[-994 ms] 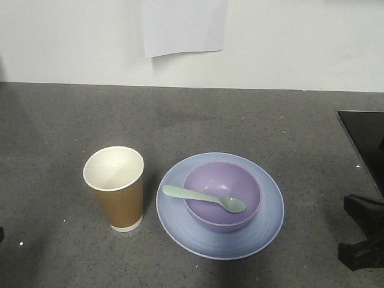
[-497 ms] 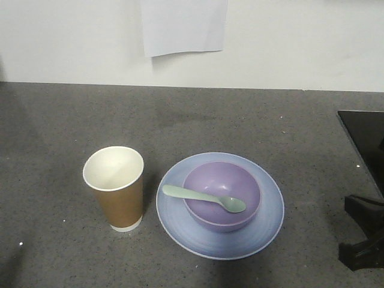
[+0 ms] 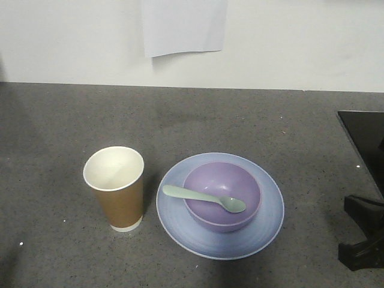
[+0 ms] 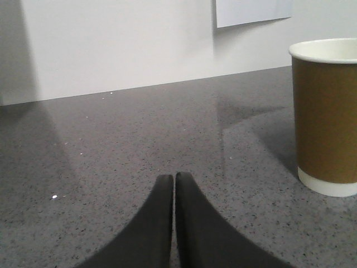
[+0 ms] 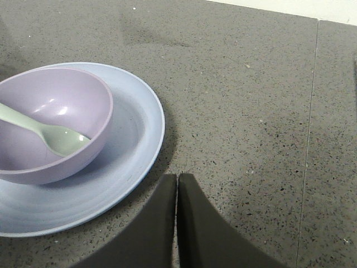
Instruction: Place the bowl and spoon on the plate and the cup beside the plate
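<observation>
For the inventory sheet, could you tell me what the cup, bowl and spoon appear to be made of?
The cup looks like paper: matte brown wall, white rolled rim and white base band. The bowl looks like plastic, lavender, smooth with soft highlights inside. The spoon seems plastic too: uniform pale mint, no metallic shine.

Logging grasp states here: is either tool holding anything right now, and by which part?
Nothing is held. The left tool and the right tool are both shut on nothing, clear of the cup and plate.

- purple bowl [image 3: 221, 195] sits on the pale blue plate [image 3: 268, 217];
- mint spoon [image 3: 204, 198] lies across the bowl;
- brown cup [image 3: 115, 188] stands upright beside the plate
</observation>
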{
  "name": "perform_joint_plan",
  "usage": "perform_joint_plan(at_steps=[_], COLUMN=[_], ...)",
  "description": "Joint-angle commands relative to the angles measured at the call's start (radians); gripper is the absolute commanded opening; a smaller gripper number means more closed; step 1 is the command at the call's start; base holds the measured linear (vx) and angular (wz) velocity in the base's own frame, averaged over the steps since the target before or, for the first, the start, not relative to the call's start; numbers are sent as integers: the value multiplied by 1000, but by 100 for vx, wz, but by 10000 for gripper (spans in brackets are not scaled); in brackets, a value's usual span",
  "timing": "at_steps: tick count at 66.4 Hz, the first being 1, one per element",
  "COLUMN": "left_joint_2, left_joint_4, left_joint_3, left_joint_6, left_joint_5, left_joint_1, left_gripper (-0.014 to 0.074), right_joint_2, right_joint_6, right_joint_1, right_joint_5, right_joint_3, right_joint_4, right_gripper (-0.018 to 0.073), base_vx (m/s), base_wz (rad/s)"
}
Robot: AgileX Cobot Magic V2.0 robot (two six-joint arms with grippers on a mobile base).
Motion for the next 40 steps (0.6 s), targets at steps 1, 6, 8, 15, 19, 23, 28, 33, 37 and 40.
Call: perform_joint_plan(at_steps=[1, 6, 8, 15, 19, 23, 28, 33, 37, 40], left_joint_2=[8, 8, 8, 8, 8, 8, 8, 8, 8, 8], left_joint_4=[82, 70, 70, 71, 71, 71, 71, 71, 71, 71], left_joint_3=[-7, -7, -7, -8, -8, -8, -8, -8, -8, -8], left_joint_6=[-128, -148, -153, -153, -153, -153, -153, -153, -153, -153], left_joint_5=[-72, -71, -71, -64, -64, -64, -64, -64, -64, -64], left_joint_1=[2, 2, 2, 2, 2, 2, 2, 2, 2, 2], left_gripper=[-8, -8, -8, -8, -8, -8, -8, -8, -8, -8], right_joint_2=[1, 1, 1, 1, 1, 1, 1, 1, 1, 1], right_joint_6=[-1, -1, -1, -1, -1, -1, -1, -1, -1, -1], right_joint_1=[-2, -2, -2, -2, -2, -2, -2, -2, -2, -2], right_joint_5=[-64, -64, -64, -64, -64, -64, -64, -64, -64, -64], right_joint_3=[-28, -28, -28, -28, -28, -28, -28, -28, -28, -28], right_joint_4=[0, 0, 0, 0, 0, 0, 0, 0, 0, 0], right_gripper=[-6, -6, -6, -6, -6, -6, -6, -6, -6, -6], base_vx=[0, 0, 0, 0, 0, 0, 0, 0, 0, 0], base_wz=[0, 0, 0, 0, 0, 0, 0, 0, 0, 0])
